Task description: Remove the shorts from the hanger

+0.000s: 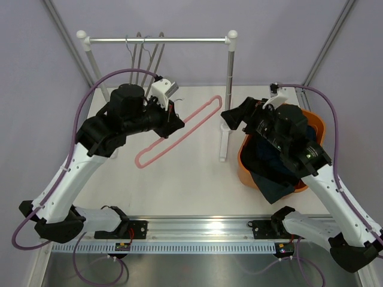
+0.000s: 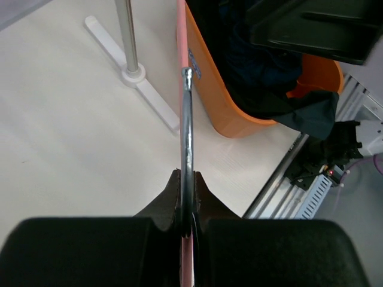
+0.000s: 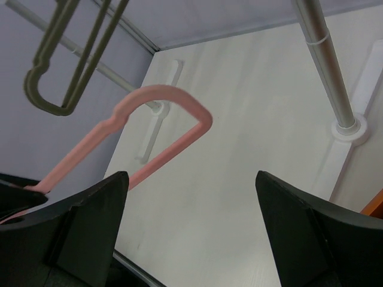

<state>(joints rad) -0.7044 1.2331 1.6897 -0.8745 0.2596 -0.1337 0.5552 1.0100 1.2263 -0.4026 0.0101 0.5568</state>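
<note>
Limp dark shorts (image 1: 272,182), heaped in orange tub (image 1: 242,161)

Quick count: 1 pink hanger (image 3: 167,90), 2 grey hangers (image 3: 29,86), 1 rack (image 1: 158,40), 1 orange basket (image 1: 243,160), shorts (image 1: 272,179) (dark heap, can't count), 2 robot arms (image 1: 72,179).

Hanger (image 3: 157,90) salmon pink, plain, with a bare silver metal stretch near the black left gripper (image 2: 187,179); spare hangers (image 3: 30,86) on the rail dull olive-grey. Basket (image 2: 221,101) bright orange, holding shorts (image 1: 272,179) in dark teal-navy to near-black, no print seen; right gripper (image 3: 191,176) black as well. Surface (image 1: 191,185) cream-white with faint grain, rail (image 1: 158,40) silver with white end caps, walls (image 1: 36,72) pale lilac-grey, arms (image 1: 72,179) white with black joints, cables (image 1: 81,113) purple.
</note>
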